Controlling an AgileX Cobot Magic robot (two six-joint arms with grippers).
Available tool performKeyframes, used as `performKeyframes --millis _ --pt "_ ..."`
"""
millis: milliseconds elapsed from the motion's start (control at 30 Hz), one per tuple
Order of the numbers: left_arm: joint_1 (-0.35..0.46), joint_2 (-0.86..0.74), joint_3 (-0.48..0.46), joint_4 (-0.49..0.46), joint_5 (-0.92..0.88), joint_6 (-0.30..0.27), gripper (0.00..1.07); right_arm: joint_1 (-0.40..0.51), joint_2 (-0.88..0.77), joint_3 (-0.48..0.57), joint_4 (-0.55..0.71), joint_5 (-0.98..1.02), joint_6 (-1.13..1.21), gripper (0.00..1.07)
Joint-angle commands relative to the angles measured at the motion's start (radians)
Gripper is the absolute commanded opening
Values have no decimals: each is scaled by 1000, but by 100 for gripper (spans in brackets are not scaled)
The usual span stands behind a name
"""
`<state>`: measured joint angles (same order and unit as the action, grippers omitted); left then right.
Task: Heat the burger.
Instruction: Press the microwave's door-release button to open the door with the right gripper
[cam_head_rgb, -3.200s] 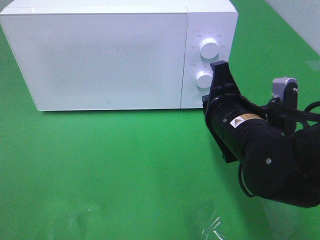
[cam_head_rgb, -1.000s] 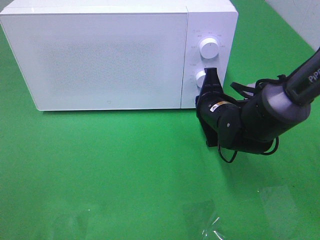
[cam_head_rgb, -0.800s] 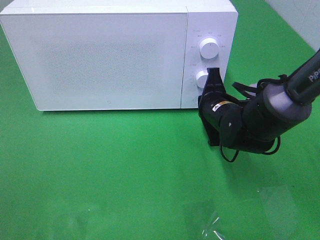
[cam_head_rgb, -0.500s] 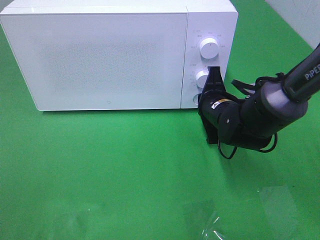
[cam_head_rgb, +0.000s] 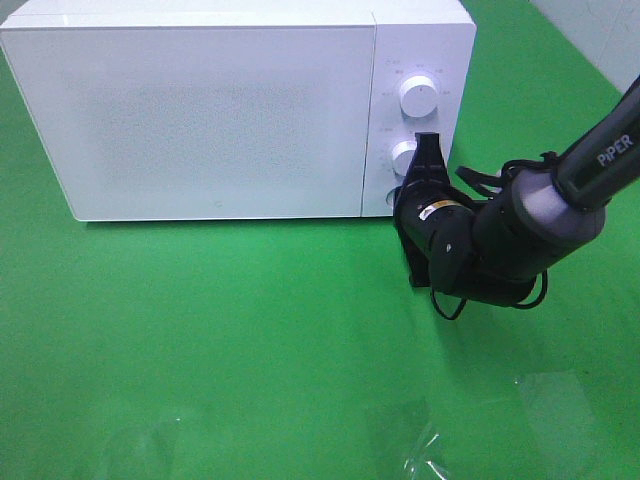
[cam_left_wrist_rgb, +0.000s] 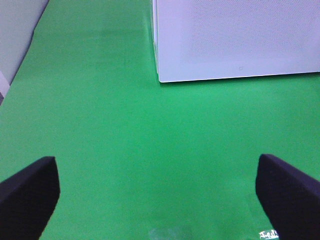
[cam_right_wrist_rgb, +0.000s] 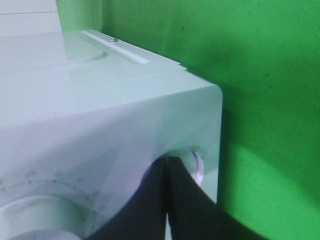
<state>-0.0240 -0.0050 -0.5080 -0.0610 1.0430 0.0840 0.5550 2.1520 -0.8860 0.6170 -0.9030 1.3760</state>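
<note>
At centre right, your right gripper (cam_head_rgb: 428, 152), fingers pinched together, meets the closed microwave (cam_head_rgb: 210, 110) panel.
You cannot tell where the burger is; your left gripper (cam_left_wrist_rgb: 160, 195) gapes wide over open green mat (cam_head_rgb: 250, 330).

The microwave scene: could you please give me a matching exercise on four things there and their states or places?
1. microwave door
2. upper knob
3. left gripper
4. right gripper

A. open, over the green mat
B. closed
C. shut, tips at the button
D. top of the control panel

Pairs: 1-B; 2-D; 3-A; 4-C
</note>
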Motion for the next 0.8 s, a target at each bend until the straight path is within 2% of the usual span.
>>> performKeyframes --millis 33,400,533,800 --pt "2 -19 4 -2 -1 -2 100 -18 -15 -34 -2 -203 5 0" --pt "2 -19 4 -2 -1 -2 100 -18 -4 -95 20 -323 4 0" --pt "2 -19 4 -2 -1 -2 100 -31 56 -162 1 -375 8 0" --pt "2 -19 4 -2 -1 -2 100 -41 63 -174 -9 -355 25 0"
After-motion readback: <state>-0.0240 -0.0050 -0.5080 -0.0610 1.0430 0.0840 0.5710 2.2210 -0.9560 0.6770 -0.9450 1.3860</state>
